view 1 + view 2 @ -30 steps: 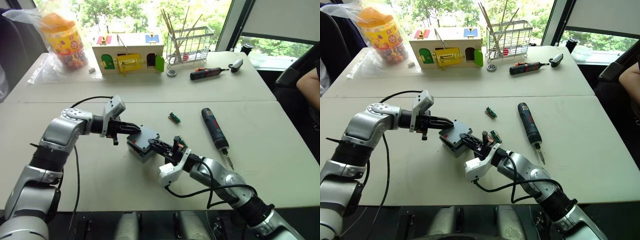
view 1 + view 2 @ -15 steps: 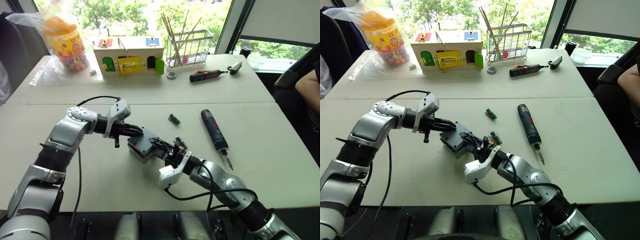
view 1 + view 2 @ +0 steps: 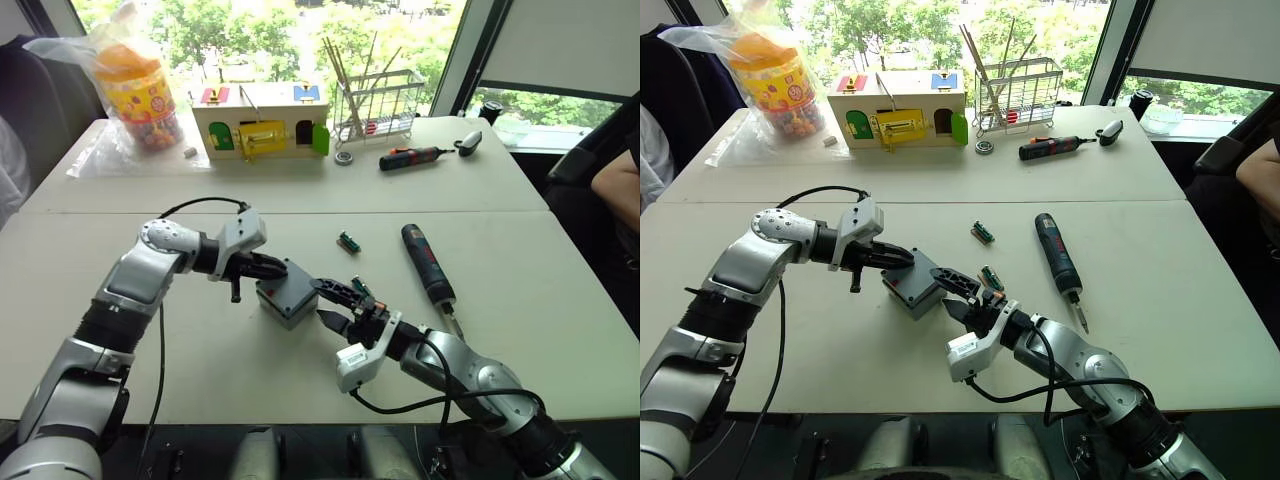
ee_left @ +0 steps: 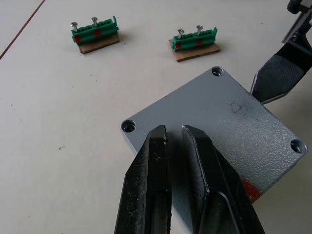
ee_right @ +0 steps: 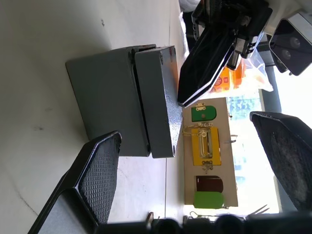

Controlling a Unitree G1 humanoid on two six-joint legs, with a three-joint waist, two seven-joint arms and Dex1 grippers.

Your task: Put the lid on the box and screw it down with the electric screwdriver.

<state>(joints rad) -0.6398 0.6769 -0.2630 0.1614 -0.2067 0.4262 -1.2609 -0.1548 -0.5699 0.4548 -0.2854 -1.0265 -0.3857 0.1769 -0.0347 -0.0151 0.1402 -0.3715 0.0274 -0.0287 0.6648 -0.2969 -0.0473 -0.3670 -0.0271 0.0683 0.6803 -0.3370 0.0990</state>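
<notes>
The grey box (image 3: 281, 307) stands at the middle of the near table with the flat grey lid (image 3: 291, 284) lying on top of it. My left gripper (image 3: 280, 268) is shut, its tips resting on the lid (image 4: 219, 122) near one corner. Just right of the box my right gripper (image 3: 333, 305) is open wide, its fingers apart from the box (image 5: 105, 100) and holding nothing. The electric screwdriver (image 3: 426, 263), dark blue with a red part, lies on the table farther right, untouched.
Two green terminal blocks (image 3: 348, 241) (image 3: 360, 288) lie near the box. On the far table are a wooden toy house (image 3: 262, 122), a wire rack (image 3: 378, 95), a slim black-and-orange screwdriver (image 3: 413, 155) and a bagged jar (image 3: 140, 90). A person's arm (image 3: 615, 180) shows at the right edge.
My right gripper has opened wide and drawn slightly back from the box's edge. The left gripper stays shut on top of the lid. The camera has shifted.
</notes>
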